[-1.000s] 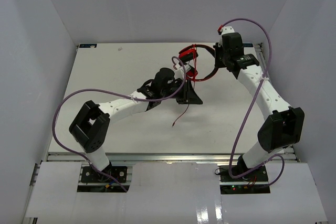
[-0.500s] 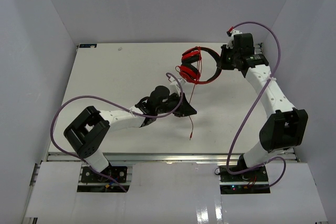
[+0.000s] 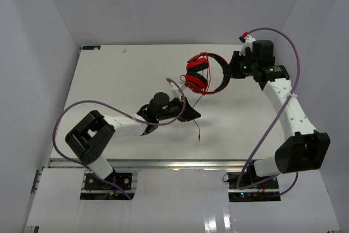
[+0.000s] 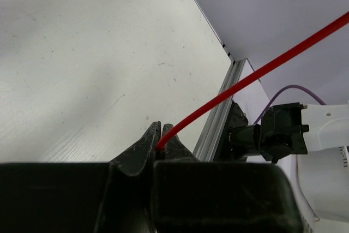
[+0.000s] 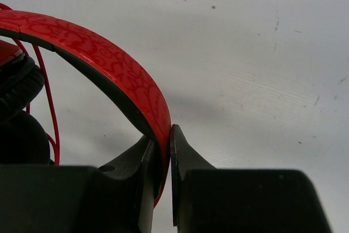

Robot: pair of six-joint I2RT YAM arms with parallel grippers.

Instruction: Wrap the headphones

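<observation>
The cord [image 4: 256,78] is clamped in the left gripper [image 4: 159,136], the headband [image 5: 103,58] in the right gripper [image 5: 165,144]. Overtightened, the cord could be lost.

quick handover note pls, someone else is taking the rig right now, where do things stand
The left gripper is shut on the cord, pinched partway along. The free end trails past it over the table.
The right gripper is shut on the headband, holding the headphones toward the far right, apparently off the surface.
Done: both grips are secured, and a little cord lies by the ear cups.
Left: wind the taut stretch and the loose tail around the headphones, then set them down.
</observation>
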